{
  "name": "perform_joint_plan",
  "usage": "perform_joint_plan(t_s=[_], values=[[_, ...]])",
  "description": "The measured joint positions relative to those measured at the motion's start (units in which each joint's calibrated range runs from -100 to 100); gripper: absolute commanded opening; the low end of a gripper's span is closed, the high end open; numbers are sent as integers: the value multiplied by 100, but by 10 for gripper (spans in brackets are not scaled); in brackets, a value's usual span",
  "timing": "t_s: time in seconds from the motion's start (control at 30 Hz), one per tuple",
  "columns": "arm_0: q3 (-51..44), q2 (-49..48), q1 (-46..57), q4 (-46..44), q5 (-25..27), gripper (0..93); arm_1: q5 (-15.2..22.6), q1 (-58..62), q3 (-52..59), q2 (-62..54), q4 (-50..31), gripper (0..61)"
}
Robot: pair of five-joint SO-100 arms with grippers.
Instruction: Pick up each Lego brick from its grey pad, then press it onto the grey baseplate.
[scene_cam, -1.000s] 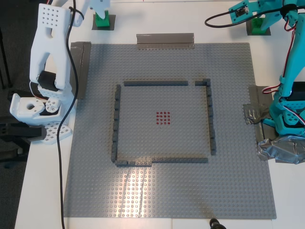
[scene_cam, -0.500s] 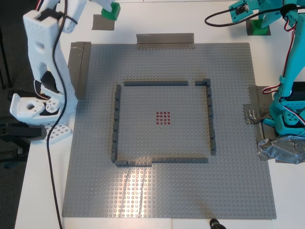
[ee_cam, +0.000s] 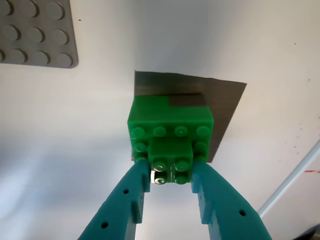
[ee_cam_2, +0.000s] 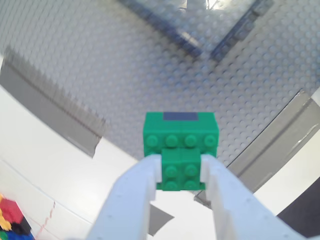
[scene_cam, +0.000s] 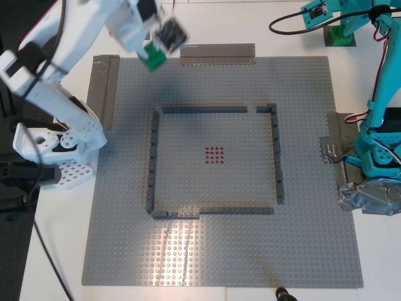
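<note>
Now my second hand (scene_cam: 155, 55), clenched on a Lego brick (scene_cam: 153, 57), has swung from its pad over the grey baseplate (scene_cam: 219, 251); pressing comes next. My first hand (ee_cam: 171, 176) grips the other brick (ee_cam: 170, 134), not yet lifted.

Two green Lego bricks (scene_cam: 153, 56) (scene_cam: 342, 36) (alike in shape), one grey baseplate (scene_cam: 219, 251), two grey pads (ee_cam: 220, 105) in sight, two arms, one white (scene_cam: 56, 94), one teal (scene_cam: 382, 94).
</note>
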Motion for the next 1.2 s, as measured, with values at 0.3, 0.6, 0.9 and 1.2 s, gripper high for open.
perform_joint_plan(t_s=[0.3, 0.6, 0.9, 1.2], values=[[-20, 0, 0, 0, 0, 0, 83, 1900, 2070, -1200, -780, 1], [-341, 8, 44, 617, -37, 0, 386, 3518, 2340, -596, -1786, 1], [-449, -583, 44, 1322, -31, 0, 230, 3718, 1896, 699, -2550, 1], [-468, -1403, 37, 1948, 429, 0, 108, 3791, 1586, 1598, -3025, 1]])
